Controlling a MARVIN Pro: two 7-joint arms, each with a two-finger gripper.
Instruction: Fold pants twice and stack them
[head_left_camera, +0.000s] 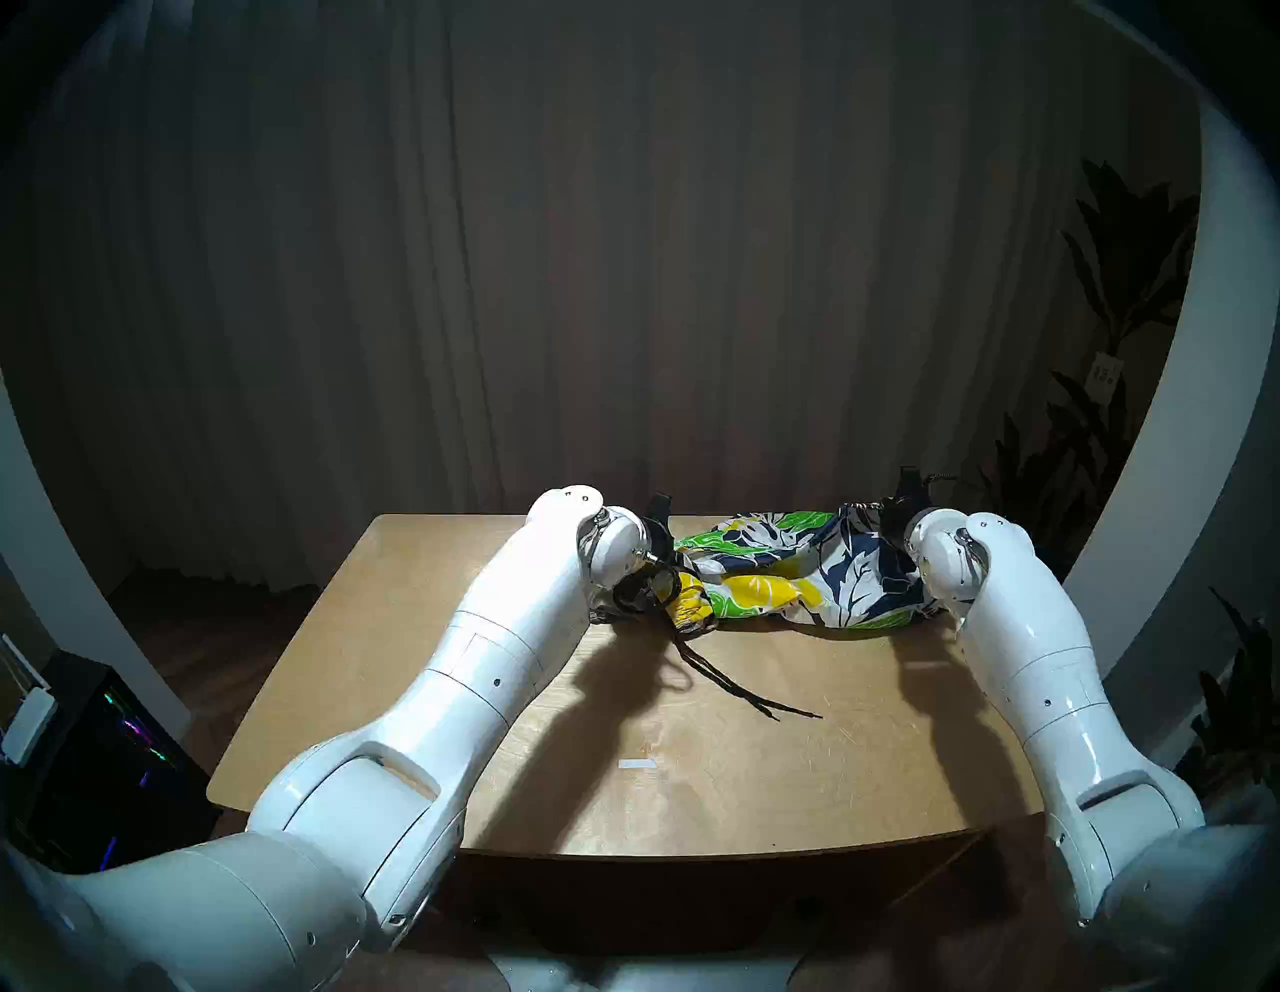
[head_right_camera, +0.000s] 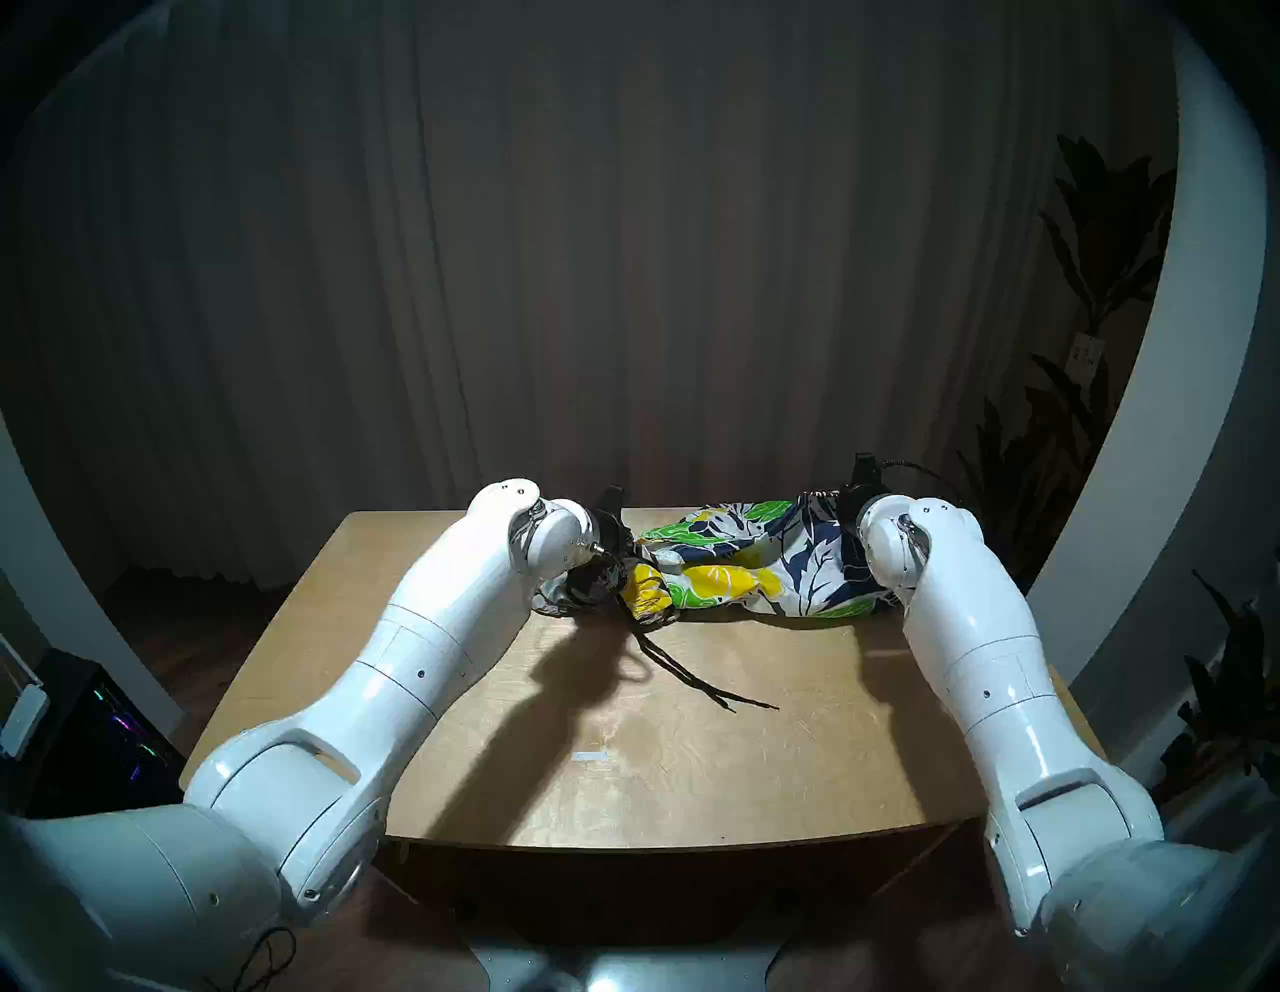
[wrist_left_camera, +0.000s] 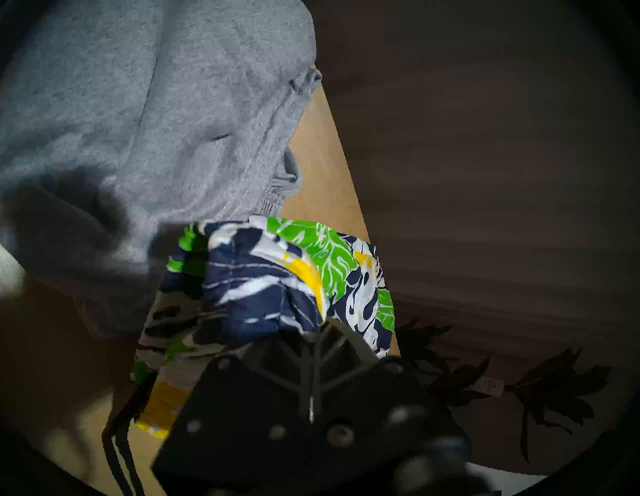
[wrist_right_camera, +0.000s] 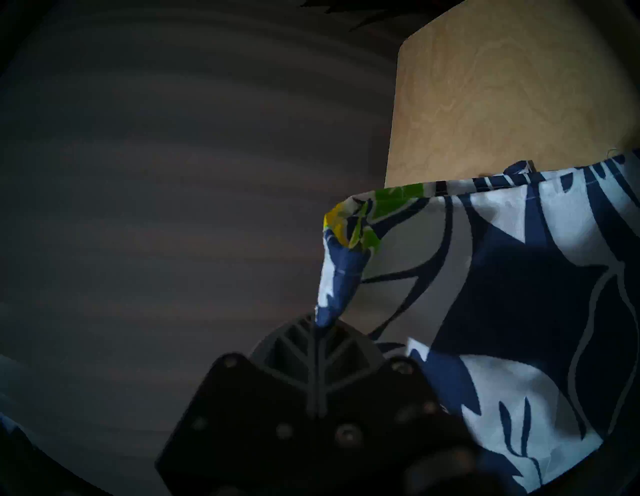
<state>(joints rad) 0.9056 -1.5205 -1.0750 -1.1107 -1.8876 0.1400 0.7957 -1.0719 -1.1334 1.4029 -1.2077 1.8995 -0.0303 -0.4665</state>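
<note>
Both arms are out over the far end of the table (head_left_camera: 727, 783) now, and strung between them is the floral shorts (head_left_camera: 796, 575), lifted at two ends and sagging in the middle so the belly of the cloth rests on the wood. The left gripper (wrist_left_camera: 320, 327) is clamped tight on a bunched corner of the print; the right gripper (wrist_right_camera: 320, 324) is pinched shut on a twisted tip of the same fabric. The black drawstring (head_left_camera: 734, 686) trails loose across the tabletop toward the near edge. Just beyond the left gripper lies the grey shorts (wrist_left_camera: 156, 121), spread at the table's far edge with the floral cloth lapping its edge, though from the head views the arm hides it, so I can't say how neatly it is folded. To my eye this is a fold or a carry of the floral pair in hand. The next move calls for both grippers travelling together, keeping the cloth taut enough not to bunch, and laying it flat; that dangling drawstring could snag or tuck under.
</note>
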